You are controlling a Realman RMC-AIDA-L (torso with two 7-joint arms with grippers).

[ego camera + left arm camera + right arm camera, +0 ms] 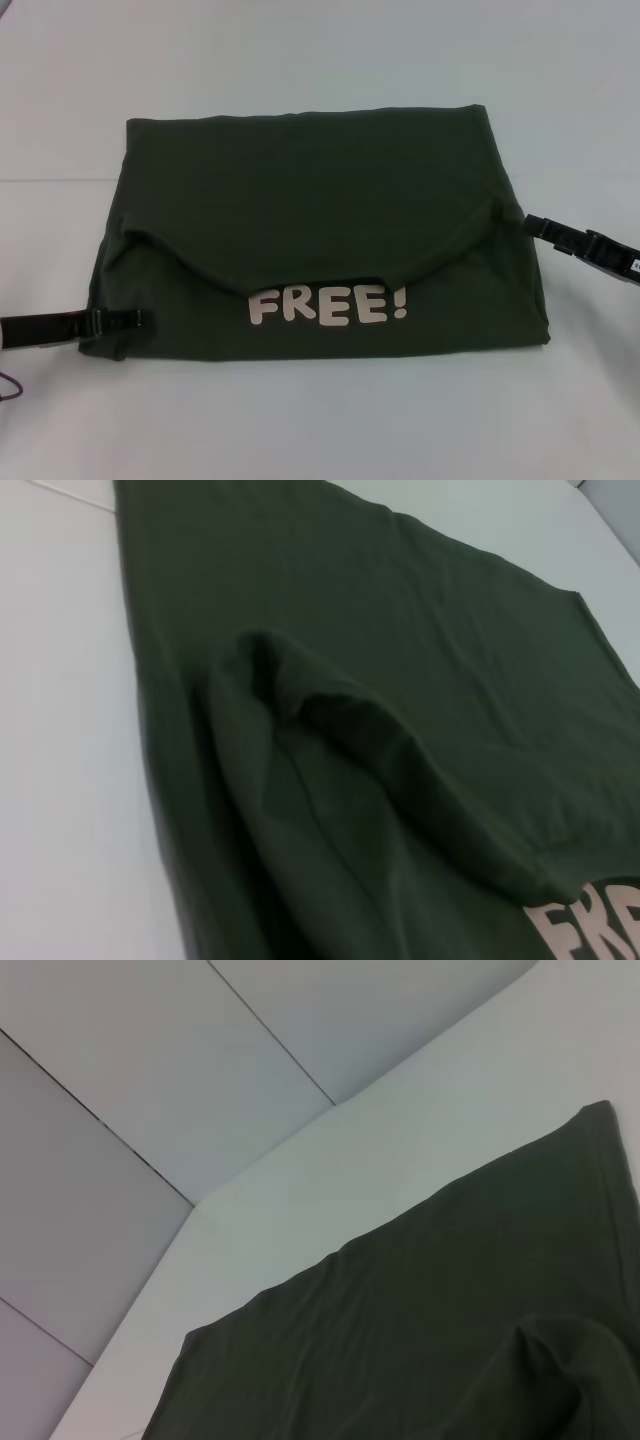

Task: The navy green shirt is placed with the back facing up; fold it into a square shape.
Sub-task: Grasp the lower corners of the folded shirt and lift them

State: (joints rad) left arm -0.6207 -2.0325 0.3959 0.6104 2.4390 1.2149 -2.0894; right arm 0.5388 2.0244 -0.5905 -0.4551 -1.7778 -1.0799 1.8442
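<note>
Shirt (pixel 320 190) half-folded on white table (pixel 320 60), left claw (pixel 125 320) and right claw (pixel 532 224) at its edges, grip unclear.

White table (pixel 320 60), plain matte top. Lying flat on it in front of me: the navy green shirt (pixel 300 190), partly folded, far half doubled over toward me. Pale "FREE!" lettering (pixel 328 306) showing near its front edge.
</note>
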